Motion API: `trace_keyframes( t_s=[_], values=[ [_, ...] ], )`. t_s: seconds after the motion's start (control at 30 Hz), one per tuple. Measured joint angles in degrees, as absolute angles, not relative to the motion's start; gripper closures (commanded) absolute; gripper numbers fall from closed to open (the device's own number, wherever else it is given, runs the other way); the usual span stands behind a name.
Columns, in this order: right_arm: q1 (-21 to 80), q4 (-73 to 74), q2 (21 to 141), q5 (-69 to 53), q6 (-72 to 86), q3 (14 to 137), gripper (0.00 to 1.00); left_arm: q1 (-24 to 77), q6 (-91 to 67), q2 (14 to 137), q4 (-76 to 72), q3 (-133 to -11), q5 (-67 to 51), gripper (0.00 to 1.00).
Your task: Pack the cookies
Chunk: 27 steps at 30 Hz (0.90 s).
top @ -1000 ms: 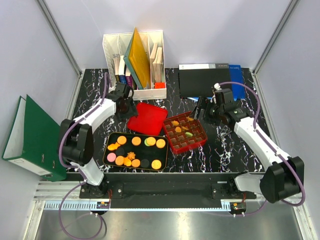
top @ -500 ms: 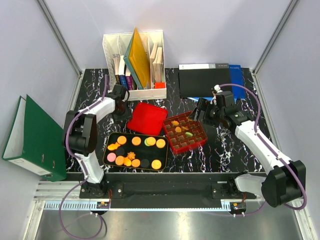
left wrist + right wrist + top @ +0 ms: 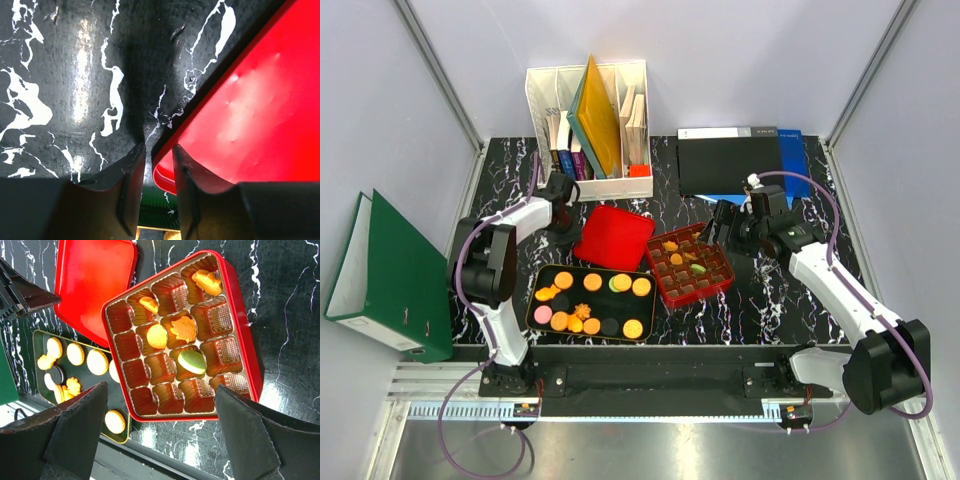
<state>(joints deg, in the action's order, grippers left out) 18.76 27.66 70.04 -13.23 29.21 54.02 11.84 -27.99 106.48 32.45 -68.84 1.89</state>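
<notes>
Red lid [image 3: 240, 100] cropped by frame, corner half-hidden within left hand [image 3: 159, 148]

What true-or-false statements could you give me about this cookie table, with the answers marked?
1. The red tin holds a few cookies. True.
2. The red lid sits on the tin. False: it lies flat on the table beside the tin, which stands open.
3. A green cookie lies in one of the tin's compartments. True.
4. The right gripper is carrying a cookie. False: its jaws are wide open and empty, above the tin.
5. The black tray is empty. False: many cookies lie on it.
</notes>
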Motion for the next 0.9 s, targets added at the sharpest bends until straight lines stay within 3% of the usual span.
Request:
trace_keyframes(
  t_s=[0.07, 0.23, 0.57, 0.73, 0.9],
  values=[
    [18.76, 27.64, 70.04, -13.23, 29.19, 53.84, 0.06, 11.84, -27.22, 106.48, 32.42, -68.79, 1.89, 0.73],
    [18.76, 27.64, 70.04, -13.21, 29.21, 53.43, 0.06, 11.94, -25.96, 106.45, 32.42, -68.77, 2.15, 1.0],
    [18.76, 28.14, 69.91, -13.23, 29.21, 52.9, 0.06, 12.34, -26.2, 102.21, 32.08, -64.12, 2.22, 1.0],
    [18.76, 29.76, 69.76, -13.56, 29.15, 53.65, 0.0, 12.43, -27.29, 93.91, 35.2, -62.19, 1.23, 1.0],
    [18.74, 31.38, 69.76, -15.07, 29.43, 57.28, 0.0, 12.75, -28.25, 83.61, 35.99, -62.26, -1.85, 1.0]
  ],
)
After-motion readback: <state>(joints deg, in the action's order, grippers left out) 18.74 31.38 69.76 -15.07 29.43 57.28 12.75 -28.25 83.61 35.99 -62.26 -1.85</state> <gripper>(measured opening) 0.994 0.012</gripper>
